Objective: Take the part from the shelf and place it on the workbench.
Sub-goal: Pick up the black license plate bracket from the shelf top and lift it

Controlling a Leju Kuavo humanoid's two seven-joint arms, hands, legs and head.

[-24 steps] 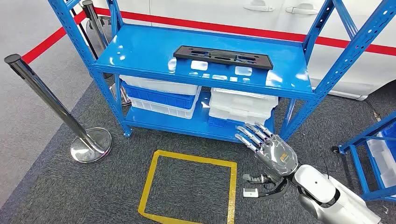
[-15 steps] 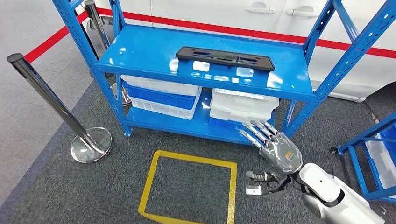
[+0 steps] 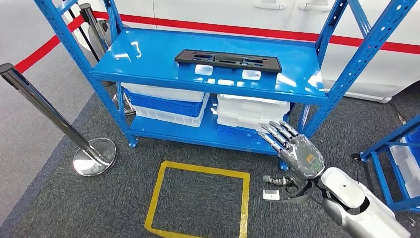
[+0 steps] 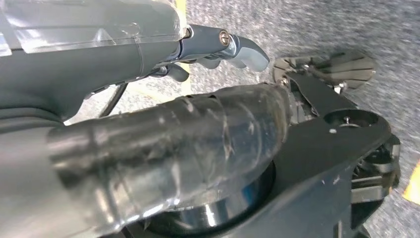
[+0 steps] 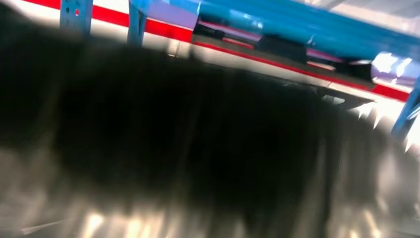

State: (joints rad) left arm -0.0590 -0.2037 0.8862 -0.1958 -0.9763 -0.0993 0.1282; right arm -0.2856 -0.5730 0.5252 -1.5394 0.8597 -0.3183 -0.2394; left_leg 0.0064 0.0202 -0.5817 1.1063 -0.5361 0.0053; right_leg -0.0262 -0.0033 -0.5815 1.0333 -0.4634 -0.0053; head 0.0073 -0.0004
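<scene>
Black plastic part (image 3: 228,60) lies flat mid-shelf (image 3: 148,54), looks light, stiff, a bit slick; I'd grab a long edge. Right hand (image 3: 297,153) fingers spread, holding nothing; left hand's (image 4: 148,54) fingers, can't tell.

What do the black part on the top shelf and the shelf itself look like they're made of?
The black part looks like matte moulded plastic: dull, no glare, with recessed cutouts. The shelf looks like glossy blue painted metal: it mirrors bright lights, and its uprights are perforated. Both are judged by look only.
</scene>
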